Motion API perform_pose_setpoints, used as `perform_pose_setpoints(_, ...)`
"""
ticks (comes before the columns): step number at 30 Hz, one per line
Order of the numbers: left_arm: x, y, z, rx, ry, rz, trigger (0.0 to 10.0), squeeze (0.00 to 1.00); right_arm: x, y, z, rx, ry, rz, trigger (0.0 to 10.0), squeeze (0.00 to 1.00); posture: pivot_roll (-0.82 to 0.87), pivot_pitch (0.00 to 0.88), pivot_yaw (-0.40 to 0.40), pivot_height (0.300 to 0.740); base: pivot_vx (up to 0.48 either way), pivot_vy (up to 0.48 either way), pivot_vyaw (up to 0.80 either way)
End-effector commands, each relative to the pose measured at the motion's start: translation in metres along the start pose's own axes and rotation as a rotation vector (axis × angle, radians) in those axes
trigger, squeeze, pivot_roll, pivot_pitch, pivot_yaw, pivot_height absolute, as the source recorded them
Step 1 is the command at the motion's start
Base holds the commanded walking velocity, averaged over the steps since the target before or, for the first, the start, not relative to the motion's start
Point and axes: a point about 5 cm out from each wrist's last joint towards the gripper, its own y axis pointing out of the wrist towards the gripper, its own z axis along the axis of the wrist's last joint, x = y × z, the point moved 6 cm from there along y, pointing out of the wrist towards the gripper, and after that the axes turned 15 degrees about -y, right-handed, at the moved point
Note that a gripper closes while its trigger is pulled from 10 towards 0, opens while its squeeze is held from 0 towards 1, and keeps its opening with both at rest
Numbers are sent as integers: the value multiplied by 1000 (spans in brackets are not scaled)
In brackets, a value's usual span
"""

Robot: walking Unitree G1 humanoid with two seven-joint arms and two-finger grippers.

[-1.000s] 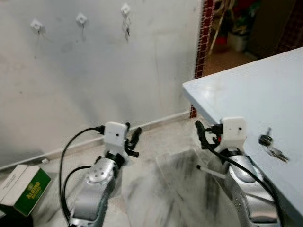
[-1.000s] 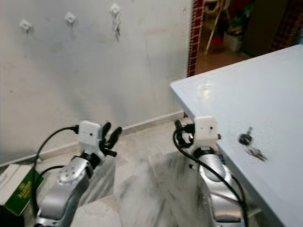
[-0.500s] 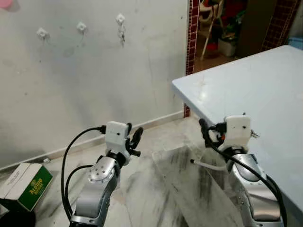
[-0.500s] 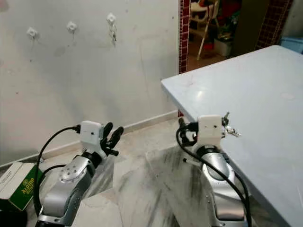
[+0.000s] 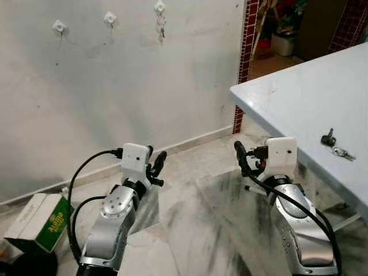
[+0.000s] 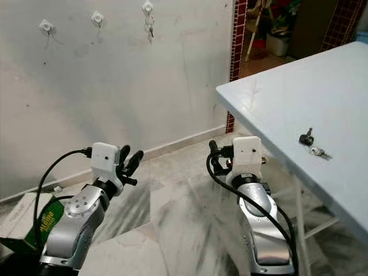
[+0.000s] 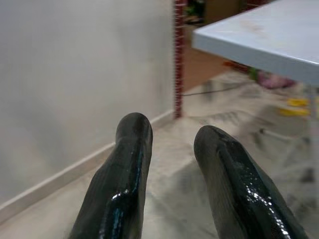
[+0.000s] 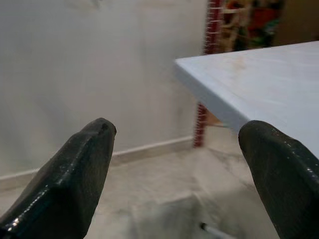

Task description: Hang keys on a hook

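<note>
In the left eye view, the keys (image 5: pixel 334 145) are seen lying on the pale bench (image 5: pixel 299 98) at the right, untouched; nothing is yet grasped, so pickup and hanging are judged left to do. In the right eye view, three hooks (image 6: pixel 96 17) are seen on the far wall, the rightmost already carrying something. In the left wrist view, the left gripper (image 7: pixel 172 139) is shown narrowly parted and empty. In the right wrist view, the right gripper (image 8: pixel 177 137) is shown spread wide, empty, near the bench edge.

Green/white box (image 5: pixel 41 221) on marble floor (image 5: pixel 195 230), by wall (image 5: pixel 115 86).
</note>
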Motion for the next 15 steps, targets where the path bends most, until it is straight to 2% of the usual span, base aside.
perform_pose_setpoints(1,-10,-1,6,12,34,16,10000,0,-8,2,6,19,25,25,10000,0,-94,0,117,740,0,480,0)
perform_pose_setpoints(7,-11,1,7,10,30,16,10000,0,-10,0,4,11,26,25,10000,0,-96,0,119,740,0,480,0)
perform_pose_setpoints(15,-11,1,7,19,25,15,10000,0,-10,1,5,11,11,19,10000,0,-96,0,125,740,0,0,0)
